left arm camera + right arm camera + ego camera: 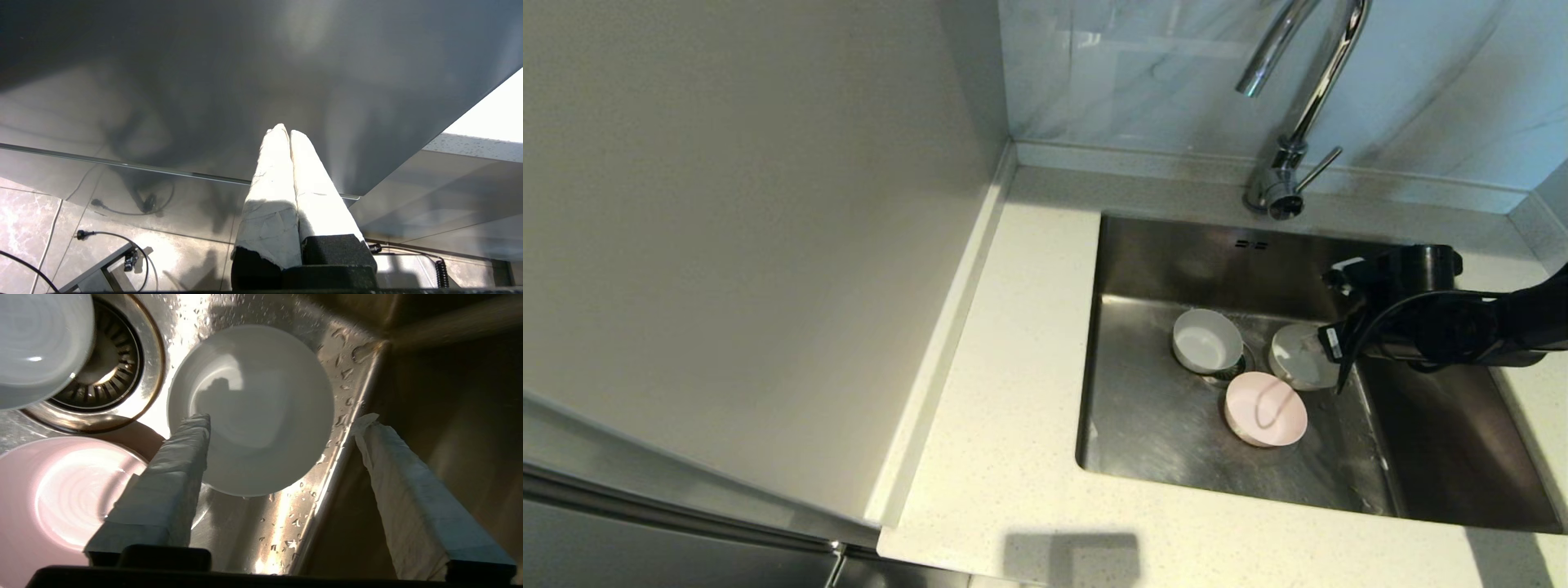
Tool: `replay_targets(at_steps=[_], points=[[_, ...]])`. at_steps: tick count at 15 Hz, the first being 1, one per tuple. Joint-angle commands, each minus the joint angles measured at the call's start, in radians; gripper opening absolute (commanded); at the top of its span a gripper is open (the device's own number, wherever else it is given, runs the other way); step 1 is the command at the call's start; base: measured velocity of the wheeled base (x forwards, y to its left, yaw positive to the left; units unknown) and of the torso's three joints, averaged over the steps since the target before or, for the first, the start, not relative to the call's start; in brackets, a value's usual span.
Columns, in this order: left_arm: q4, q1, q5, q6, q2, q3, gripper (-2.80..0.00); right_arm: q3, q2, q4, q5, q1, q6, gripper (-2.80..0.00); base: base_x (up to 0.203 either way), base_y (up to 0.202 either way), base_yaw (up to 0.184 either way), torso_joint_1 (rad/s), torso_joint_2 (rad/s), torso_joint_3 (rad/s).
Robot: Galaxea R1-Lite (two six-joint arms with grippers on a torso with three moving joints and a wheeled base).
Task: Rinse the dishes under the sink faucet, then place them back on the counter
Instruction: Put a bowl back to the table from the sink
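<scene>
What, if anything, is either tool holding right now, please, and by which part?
Nothing. The right tool hangs open over the round white bowl in the steel sink; the left tool is shut and empty.

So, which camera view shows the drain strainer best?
The right wrist view: the drain strainer is close, its slots visible. In the head view a white bowl hides most of it. The left wrist view shows none.

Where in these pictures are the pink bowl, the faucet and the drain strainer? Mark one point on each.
Pink bowl (1266,408): head view, middle of its inside.
Faucet (1319,82): head view, on the rising chrome neck.
Drain strainer (107,365): right wrist view, on its slotted basket.
</scene>
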Motion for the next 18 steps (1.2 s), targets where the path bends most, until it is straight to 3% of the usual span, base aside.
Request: replay_targets(at_steps=[1, 2, 4, 9, 18], points=[[0.0, 0.0, 0.0, -0.001, -0.003, 0.0, -2.8, -0.01, 0.029, 0.009, -0.003, 0.003, -0.002, 0.0, 0.0, 0.0, 0.0, 0.0, 0.0, 0.0], [0.0, 0.0, 0.0, -0.001, -0.003, 0.0, -2.8, -0.017, 0.029, 0.04, -0.019, 0.011, 0.0, 0.0, 0.0, 0.0, 0.0, 0.0, 0.0, 0.0], [0.0, 0.0, 0.0, -0.001, -0.003, 0.0, -2.8, -0.078, 0.031, 0.148, -0.059, 0.038, 0.09, 0.0, 0.0, 0.0, 0.0, 0.0, 0.0, 0.0], [0.0, 0.0, 0.0, -0.001, -0.003, 0.0, -2.8, -0.366, 0.085, 0.525, -0.092, 0.097, 0.274, 0.0, 0.0, 0.0, 0.0, 0.0, 0.0, 0.0], [0.0, 0.0, -0.001, -0.001, -0.003, 0.0, -2.8, -0.395, 0.185, 0.532, -0.131, 0.109, 0.286, 0.0, 0.0, 0.0, 0.0, 0.0, 0.0, 0.0]])
